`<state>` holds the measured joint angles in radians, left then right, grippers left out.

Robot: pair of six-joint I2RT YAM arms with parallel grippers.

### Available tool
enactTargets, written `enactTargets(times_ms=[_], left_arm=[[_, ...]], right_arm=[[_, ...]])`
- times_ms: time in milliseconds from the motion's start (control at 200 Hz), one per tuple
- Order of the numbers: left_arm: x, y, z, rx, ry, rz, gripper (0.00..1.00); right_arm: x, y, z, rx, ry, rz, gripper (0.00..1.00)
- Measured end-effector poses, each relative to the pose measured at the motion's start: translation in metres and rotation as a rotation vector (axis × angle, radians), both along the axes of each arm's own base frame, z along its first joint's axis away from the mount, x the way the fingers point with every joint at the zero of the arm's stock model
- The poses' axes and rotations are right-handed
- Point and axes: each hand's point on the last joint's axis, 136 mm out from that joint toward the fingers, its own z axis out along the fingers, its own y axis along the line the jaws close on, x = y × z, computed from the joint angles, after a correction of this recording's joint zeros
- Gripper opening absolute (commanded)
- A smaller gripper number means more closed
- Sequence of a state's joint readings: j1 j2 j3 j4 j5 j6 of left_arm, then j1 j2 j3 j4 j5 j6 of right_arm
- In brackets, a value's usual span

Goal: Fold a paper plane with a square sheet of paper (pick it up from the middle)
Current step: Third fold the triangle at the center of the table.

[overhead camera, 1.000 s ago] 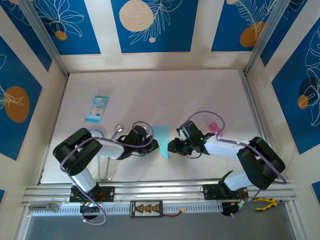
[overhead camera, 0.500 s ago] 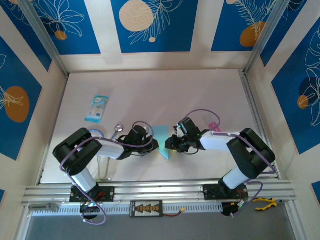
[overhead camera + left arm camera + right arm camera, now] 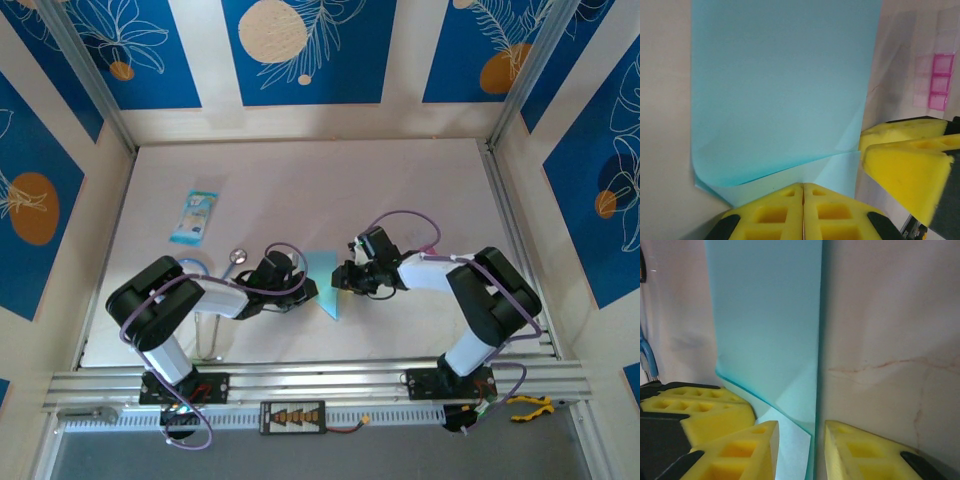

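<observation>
Pale marbled table (image 3: 330, 180), boxed in by walls with blue leaf-print panels (image 3: 300, 55). Both arms reach toward the near middle of the table, and their tips sit close together there.

Left gripper (image 3: 803, 194): yellow foam pads pressed flat against each other, clamped tight. The near edge of the blue sheet of paper (image 3: 785, 85) runs straight into the seam between them, so I log it as pinched there. The sheet is doubled over near that edge, and one side curls up off the table. How far the paper reaches inside the pads is hidden.

Right gripper (image 3: 801, 435): fingers apart, straddling the opposite edge of the sheet, which stands in the gap nearer one finger than the other. I cannot make out whether it touches either pad. I log this one as released.

From above, the sheet is a small blue wedge between the two grippers, partly covered by them.

Further out: a pink sectioned box (image 3: 939, 80) beside the right arm, translucent and cut off by the frame edge. I cannot read its contents. A blue-and-white packet (image 3: 194, 216) lies well apart on the left of the table, its print too small to read.
</observation>
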<state>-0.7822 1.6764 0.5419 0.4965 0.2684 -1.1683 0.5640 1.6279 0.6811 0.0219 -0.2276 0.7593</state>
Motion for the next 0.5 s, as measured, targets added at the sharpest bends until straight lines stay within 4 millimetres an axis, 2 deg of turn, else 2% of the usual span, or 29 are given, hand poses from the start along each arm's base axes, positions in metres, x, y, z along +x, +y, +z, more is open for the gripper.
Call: enactTargets(times_ms=[185,500], left_arm=[[0.000,0.000,0.000,0.000,0.000,0.000,0.09],[0.000,0.000,0.001,-0.003,-0.002,-0.001,0.10]], right_arm=[[-0.001,0.004,0.001,0.020,0.008,0.012,0.24],[-0.002,0.010,0.012,0.043,-0.018,0.030,0.22]])
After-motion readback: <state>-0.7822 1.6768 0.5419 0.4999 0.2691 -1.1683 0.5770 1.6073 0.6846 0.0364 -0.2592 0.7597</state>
